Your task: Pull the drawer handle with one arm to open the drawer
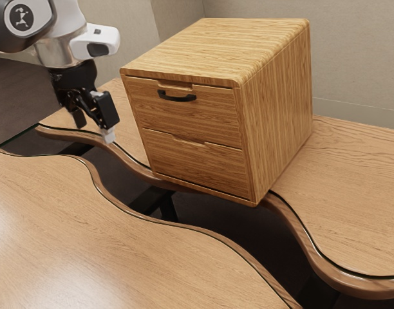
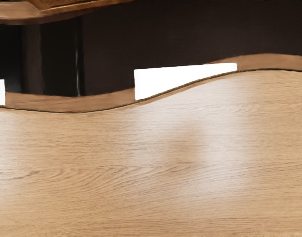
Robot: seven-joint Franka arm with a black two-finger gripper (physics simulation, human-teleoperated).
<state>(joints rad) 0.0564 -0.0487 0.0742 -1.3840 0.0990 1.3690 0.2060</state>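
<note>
Item one, end effector (image 1: 94, 127): black two-finger unit at the tip of the arm (image 1: 55, 38), pointing downward above the worktop (image 1: 68, 244), fingers apart with nothing between them. Item two, handle (image 1: 177, 97): dark bar on the top drawer (image 1: 190, 119) of a wooden cabinet (image 1: 281, 96); its long axis is level and runs across the drawer front. That front sits flush with the cabinet face, so count the drawer as not yet opened. Key relation: the handle lies toward the exterior view's right of the end effector and somewhat higher, well apart, with open air between the two. Judgement: you need to raise the hand, tip it toward the drawer front and set one finger above the bar and one below, since a downward-pointing hand would not straddle a level bar. Item three, lower drawer (image 1: 194, 161): shut, no bar visible, only a shallow notch at its upper edge. Item four, gap (image 1: 248, 238): dark wavy channel dividing the worktop, just before the cabinet's base; the wrist view shows the gap (image 2: 190, 39) beyond the worktop (image 2: 151, 173) under the hand. Room for pulling: nothing stands before the drawer, out over the gap toward the exterior view's lower left.
</note>
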